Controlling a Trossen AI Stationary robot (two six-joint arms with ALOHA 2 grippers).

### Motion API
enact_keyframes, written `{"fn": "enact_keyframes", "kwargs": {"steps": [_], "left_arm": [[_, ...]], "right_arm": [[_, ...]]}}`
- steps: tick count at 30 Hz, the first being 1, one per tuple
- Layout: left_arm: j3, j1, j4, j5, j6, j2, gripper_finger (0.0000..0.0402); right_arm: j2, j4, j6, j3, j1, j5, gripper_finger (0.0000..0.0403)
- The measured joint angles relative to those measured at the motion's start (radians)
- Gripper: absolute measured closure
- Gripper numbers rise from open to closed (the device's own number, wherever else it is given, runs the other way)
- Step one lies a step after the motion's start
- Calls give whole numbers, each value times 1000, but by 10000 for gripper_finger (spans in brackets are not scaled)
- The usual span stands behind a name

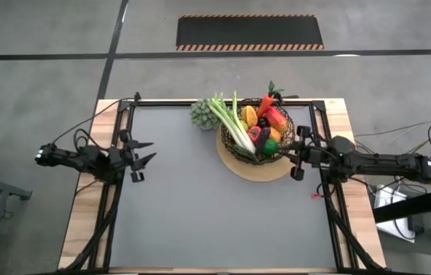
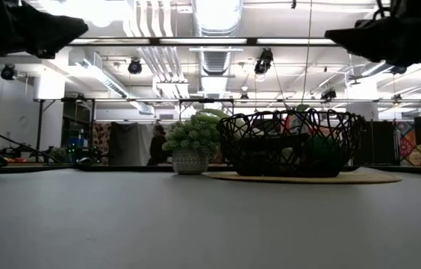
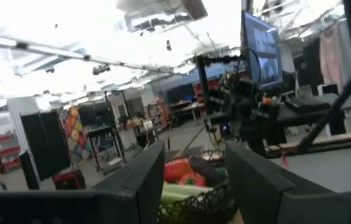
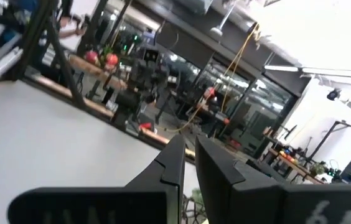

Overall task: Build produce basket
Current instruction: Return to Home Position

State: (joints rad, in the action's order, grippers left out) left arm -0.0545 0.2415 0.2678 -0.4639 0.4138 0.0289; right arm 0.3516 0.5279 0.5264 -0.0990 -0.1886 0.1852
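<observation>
The dark wire basket [image 1: 287, 128] [image 2: 292, 142] stands on a flat tan mat [image 1: 261, 169] toward the table's far right. It is piled with produce: a green-white leek [image 1: 231, 124] lying over its left rim, a carrot [image 1: 267, 104] at the far side, and red, yellow, orange, green and dark purple pieces. My left gripper [image 1: 148, 152] [image 3: 194, 162] is open and raised near the table's left edge, pointing at the basket [image 3: 206, 202]. My right gripper [image 1: 286, 153] [image 4: 190, 146] hovers beside the basket's right rim with its fingers nearly together and nothing between them.
A small grey-green potted plant [image 1: 200, 114] [image 2: 192, 142] stands just left of the basket, by the far edge. Dark frame rails [image 1: 124, 114] run along the left, far and right sides of the grey table top. Both arms hang high above the surface in the low view.
</observation>
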Motion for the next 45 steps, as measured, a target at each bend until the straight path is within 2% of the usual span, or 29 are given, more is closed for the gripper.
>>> {"fn": "enact_keyframes", "kwargs": {"steps": [6,10,15,23,32,35,37,41,44,45], "left_arm": [[27,0,8,-5,-44,7,251],[43,0,4,44,-41,11,251],[46,0,7,47,-59,9,251],[46,1,11,47,-67,15,251],[46,1,11,47,-67,30,251],[46,1,11,47,-67,30,251],[46,0,10,47,-67,27,251],[47,1,7,46,-67,27,251],[47,0,9,45,-67,31,251],[47,1,9,45,-67,34,251]], "right_arm": [[-156,-14,-57,87,0,55,376],[-235,-79,-101,87,1,110,376],[-301,-111,-137,87,1,164,376],[-317,-134,-297,87,1,154,376],[-302,-140,-305,87,1,152,376],[-350,-224,-297,88,2,145,376],[-351,-346,-263,88,14,96,376],[-351,-484,-246,88,42,-57,376],[-351,-517,-240,87,60,-178,376],[-351,-515,-224,87,58,-186,376]]}}
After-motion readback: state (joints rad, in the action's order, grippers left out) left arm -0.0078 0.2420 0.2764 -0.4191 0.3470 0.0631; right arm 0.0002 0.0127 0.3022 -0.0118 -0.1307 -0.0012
